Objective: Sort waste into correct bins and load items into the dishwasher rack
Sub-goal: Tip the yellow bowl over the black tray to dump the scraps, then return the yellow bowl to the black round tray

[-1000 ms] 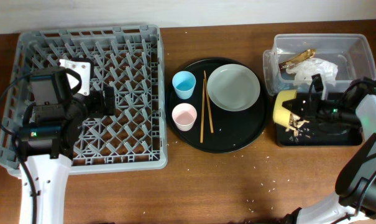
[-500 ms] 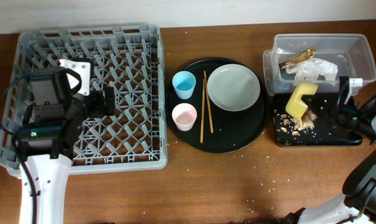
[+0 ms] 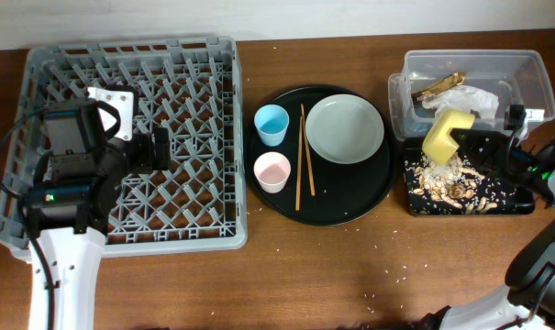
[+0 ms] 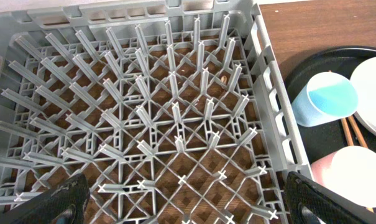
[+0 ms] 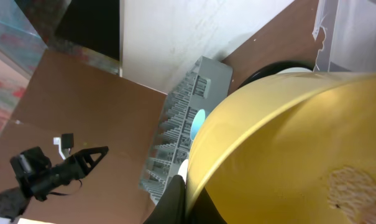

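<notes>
My right gripper [image 3: 471, 145] is shut on the rim of the yellow bowl [image 3: 446, 135], holding it tipped on its side over the shallow black tray [image 3: 413, 207]. Brownish food scraps [image 3: 453, 188] lie scattered across that tray. In the right wrist view the bowl [image 5: 287, 137] fills the lower right of the frame, with two dark fingers pinching its rim. My left gripper [image 3: 158, 147] hangs open over the grey dishwasher rack [image 3: 213, 92], its fingertips [image 4: 57, 202] far apart above the pegs [image 4: 175, 118]. The clear tub [image 3: 527, 69] holds the wrapper [image 3: 439, 85] and tissue [image 3: 471, 99].
A round black tray [image 3: 350, 200] in the middle carries the grey-green plate [image 3: 345, 128], the blue cup [image 3: 271, 124], the pink cup [image 3: 271, 171] and the chopsticks [image 3: 301, 156]. Small crumbs dot the wooden table near the front.
The right gripper has carried the yellow bowl up and to the right over the black tray and tipped it. More food scraps now lie spread in the tray. The left arm has not moved.
</notes>
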Tool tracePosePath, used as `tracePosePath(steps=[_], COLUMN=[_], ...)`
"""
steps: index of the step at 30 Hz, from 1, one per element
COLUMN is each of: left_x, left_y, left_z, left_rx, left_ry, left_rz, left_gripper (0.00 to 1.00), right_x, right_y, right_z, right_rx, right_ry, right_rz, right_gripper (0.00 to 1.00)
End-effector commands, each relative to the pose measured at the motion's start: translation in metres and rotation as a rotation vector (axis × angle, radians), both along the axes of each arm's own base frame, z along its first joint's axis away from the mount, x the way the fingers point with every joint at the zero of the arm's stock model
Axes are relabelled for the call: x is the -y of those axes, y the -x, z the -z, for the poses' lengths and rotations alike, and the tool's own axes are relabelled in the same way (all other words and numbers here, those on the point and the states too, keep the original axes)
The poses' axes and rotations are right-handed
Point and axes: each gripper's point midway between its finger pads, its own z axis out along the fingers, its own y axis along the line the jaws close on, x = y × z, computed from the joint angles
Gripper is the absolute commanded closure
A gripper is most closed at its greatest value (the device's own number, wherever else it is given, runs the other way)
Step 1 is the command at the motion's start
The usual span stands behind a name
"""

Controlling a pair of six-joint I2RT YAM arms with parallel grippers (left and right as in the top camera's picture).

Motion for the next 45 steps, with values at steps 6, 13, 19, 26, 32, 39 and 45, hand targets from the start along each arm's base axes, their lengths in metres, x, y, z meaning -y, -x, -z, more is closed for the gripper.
tracePosePath(steps=[6,13,19,26,32,39,45], left_x=[0.002,0.002,0.002,0.002,0.002,0.002,0.002], left_y=[-0.002,-0.002,-0.002,-0.002,-0.002,-0.002,-0.002], left_z=[-0.004,-0.004,-0.004,-0.004,-0.004,-0.004,-0.004], left_rx=[0.010,0.010,0.010,0.010,0.010,0.010,0.010], left_ry=[0.016,0.015,0.016,0.016,0.015,0.015,0.016], left_rz=[0.007,0.008,0.007,0.007,0.008,0.008,0.007], left_gripper=[0.00,0.00,0.00,0.00,0.00,0.00,0.00], right_x=[-0.004,0.003,0.010,-0.066,-0.162,-0.206,-0.220], right_y=[0.003,-0.001,-0.008,0.001,0.025,0.044,0.047], right_z=[-0.016,-0.022,-0.044,-0.049,-0.002,0.070,0.129], right_rx=[-0.037,-0.013,0.007,-0.069,-0.237,-0.381,-0.498], right_ry=[-0.099,-0.081,-0.019,0.371,0.821,1.269,1.327], right_rz=[-0.006,0.002,0.016,-0.067,-0.227,-0.298,-0.395], right_gripper=[0.96,0.96,0.96,0.96,0.96,0.96,0.96])
